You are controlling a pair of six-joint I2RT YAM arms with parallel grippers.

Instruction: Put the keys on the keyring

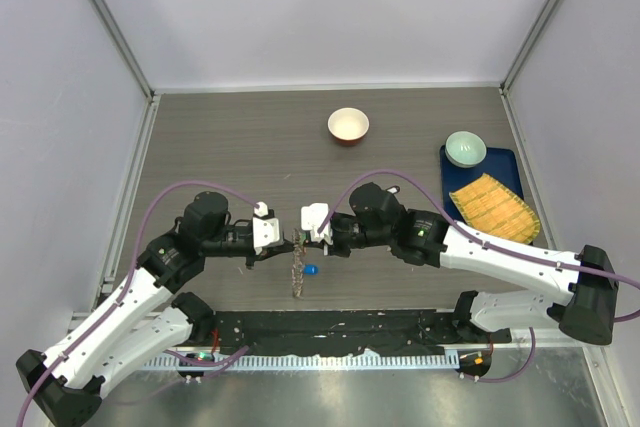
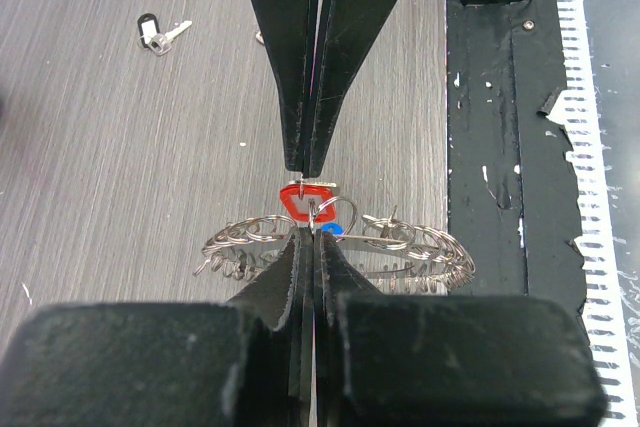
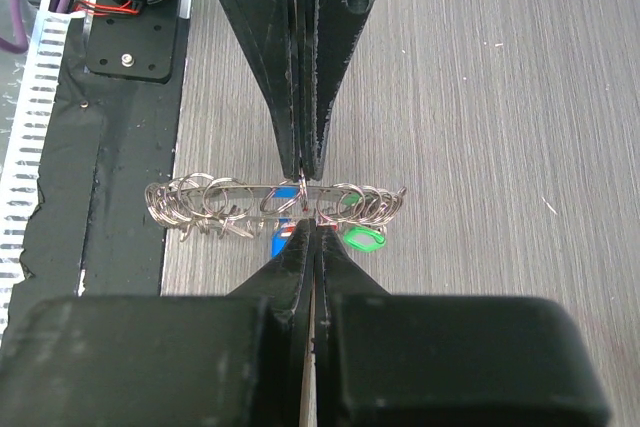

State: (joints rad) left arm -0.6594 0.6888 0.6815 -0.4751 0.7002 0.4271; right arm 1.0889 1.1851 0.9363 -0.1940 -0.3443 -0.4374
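Note:
The keyring point(image 1: 298, 272), a thin grey ring fringed with small silvery rings, hangs edge-on between both grippers well above the table. My left gripper point(image 2: 312, 231) is shut on one small ring of the keyring point(image 2: 400, 247). My right gripper point(image 3: 308, 226) is shut, its tips pinching the red-headed key point(image 2: 300, 203) against the keyring point(image 3: 230, 197). A blue key point(image 2: 332, 230) and a green key point(image 3: 363, 238) dangle from the ring. Another key with a black head point(image 2: 158, 33) lies loose on the table. From above, the left gripper point(image 1: 291, 241) and right gripper point(image 1: 304, 239) meet tip to tip.
A red-and-cream bowl point(image 1: 348, 126) stands at the back centre. A pale green bowl point(image 1: 465, 148) and a yellow cloth point(image 1: 493, 207) rest on a blue tray point(image 1: 512, 169) at the right. A black mat point(image 1: 330, 332) runs along the near edge.

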